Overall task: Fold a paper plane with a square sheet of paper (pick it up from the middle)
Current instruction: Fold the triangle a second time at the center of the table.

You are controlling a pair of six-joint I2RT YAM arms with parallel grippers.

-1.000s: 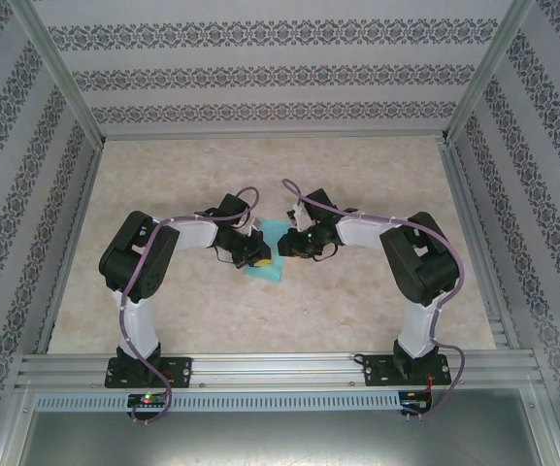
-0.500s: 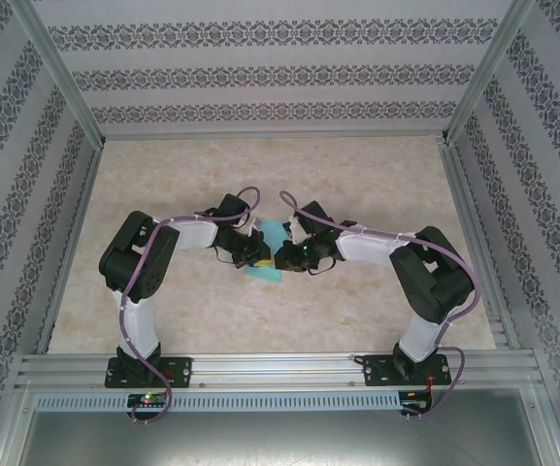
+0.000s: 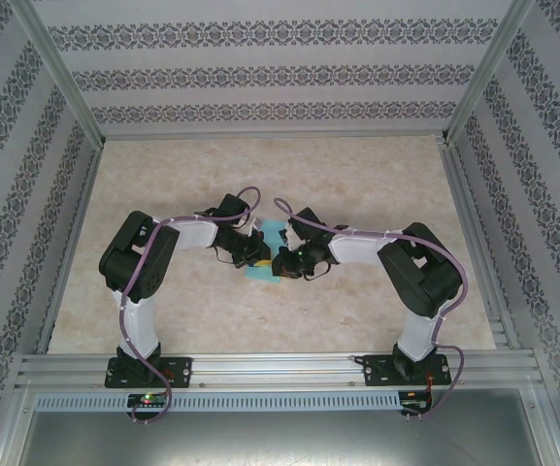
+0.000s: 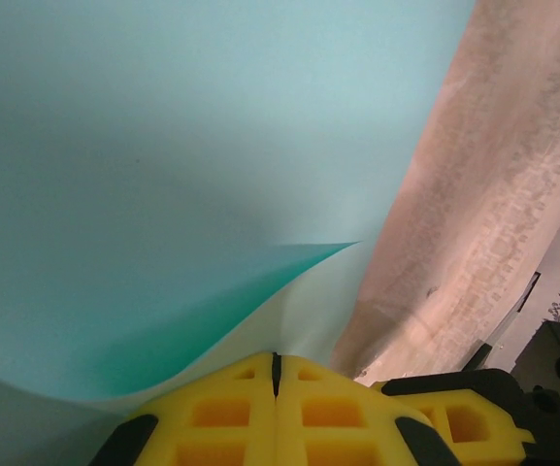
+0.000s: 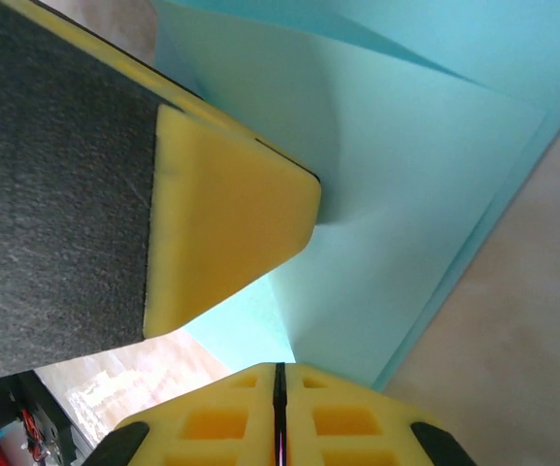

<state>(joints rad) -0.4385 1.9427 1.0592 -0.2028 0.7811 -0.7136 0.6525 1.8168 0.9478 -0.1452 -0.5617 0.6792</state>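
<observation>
The folded square sheet of paper [image 3: 273, 233] sits at the middle of the marbled worktop [image 3: 377, 175], well apart from every edge, caught between the two grippers that meet over it. From above, a turquoise strip shows beyond the fingers toward the far edge and a second patch toward the near edge. Its long axis therefore runs roughly far to near, leaning a little left at the near end. The fingers cover its middle, so I cannot tell which end is the point. The left gripper [image 3: 257, 254] comes in from the left and its yellow pads [image 4: 221, 417] are pressed flat together. In the left wrist view the paper rises out of that seam and bows upward in a broad curve, with a darker underside showing below the lifted layer. The right gripper [image 3: 281, 260] comes in from the right, and its pads [image 5: 212, 422] are also closed to a thin line, at the sheet's right-hand edge. The right wrist view shows overlapping layers with a sharp crease, and the tip of one left finger [image 5: 231, 223] pressing into the paper just beside the right gripper.
</observation>
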